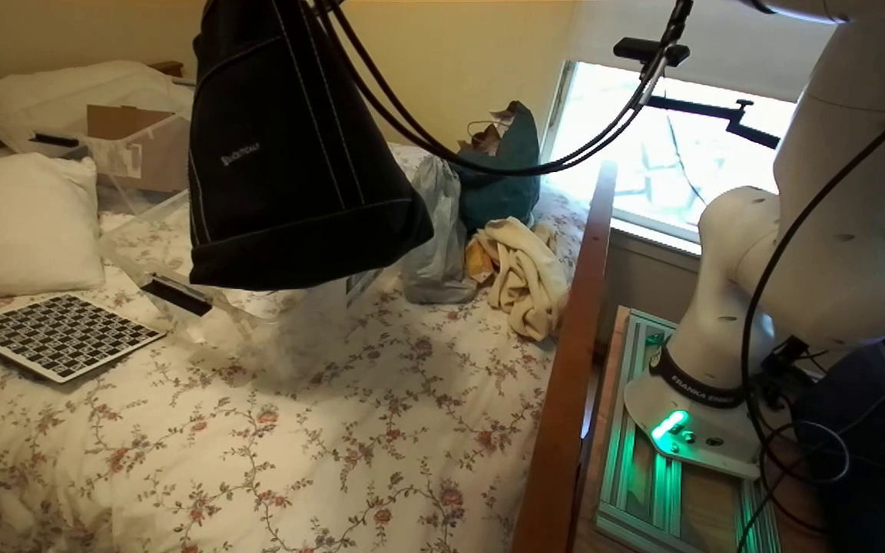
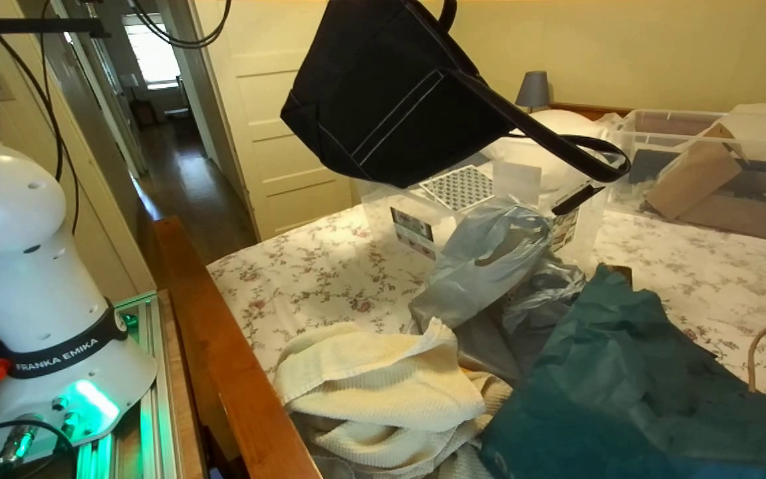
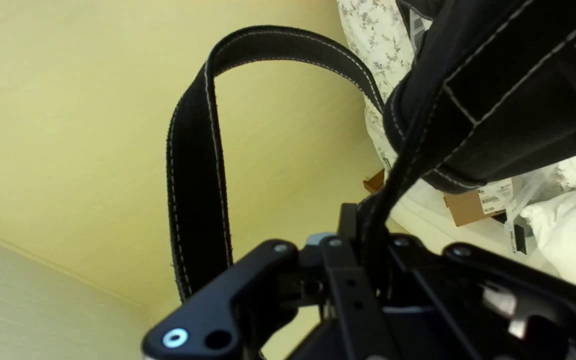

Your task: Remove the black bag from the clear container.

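Observation:
In both exterior views the black bag (image 1: 281,177) (image 2: 389,100) hangs tilted in the air over the bed, its top cut off by the frame edge. Below it stands the clear container (image 1: 176,295) (image 2: 381,207), partly hidden behind the bag. From above, the bag appears higher than the container's rim and apart from it. The wrist view has my gripper (image 3: 365,230) shut on a black strap of the bag, which runs up to the bag's body at upper right. Another strap loop (image 3: 195,190) arches free beside the jaws. Neither exterior view includes the gripper.
A grey plastic bag (image 1: 435,238), a teal bag (image 2: 636,386) and a cream towel (image 2: 383,386) lie near the wooden bed rail (image 1: 573,338). A checkered board (image 1: 58,336) and white pillow (image 1: 20,223) are beyond. Another clear bin holds a cardboard box (image 2: 742,206).

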Robot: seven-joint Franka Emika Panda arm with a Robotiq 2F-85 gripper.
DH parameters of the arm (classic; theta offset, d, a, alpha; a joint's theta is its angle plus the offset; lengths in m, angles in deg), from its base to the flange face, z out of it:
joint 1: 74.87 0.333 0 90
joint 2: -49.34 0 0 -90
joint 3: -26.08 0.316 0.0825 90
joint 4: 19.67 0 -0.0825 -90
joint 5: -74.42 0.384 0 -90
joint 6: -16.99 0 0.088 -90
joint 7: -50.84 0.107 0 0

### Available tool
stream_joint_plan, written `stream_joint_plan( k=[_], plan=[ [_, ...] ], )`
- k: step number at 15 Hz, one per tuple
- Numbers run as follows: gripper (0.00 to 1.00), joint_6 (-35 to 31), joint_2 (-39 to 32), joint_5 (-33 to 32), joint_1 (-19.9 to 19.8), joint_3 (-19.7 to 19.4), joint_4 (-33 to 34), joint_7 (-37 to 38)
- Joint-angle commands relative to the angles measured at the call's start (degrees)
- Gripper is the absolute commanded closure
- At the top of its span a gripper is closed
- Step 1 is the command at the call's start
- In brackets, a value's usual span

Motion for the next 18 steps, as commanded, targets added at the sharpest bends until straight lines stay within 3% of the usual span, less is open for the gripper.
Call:
stream_joint_plan(
  k=[1,4,8,14,18],
  plan=[
    [0.99,7.3,3.0,-9.0,1.3,1.5,-1.4,-3.7],
    [0.99,15.1,2.0,-12.2,1.6,1.9,-1.5,-3.8],
    [0.99,20.1,1.7,-14.7,0.5,1.8,-2.9,-4.9],
    [0.99,18.0,4.8,-6.9,-0.8,3.7,-3.8,-13.4],
    [0.99,23.1,5.3,-5.6,-0.4,4.3,-3.4,-21.5]
  ],
)
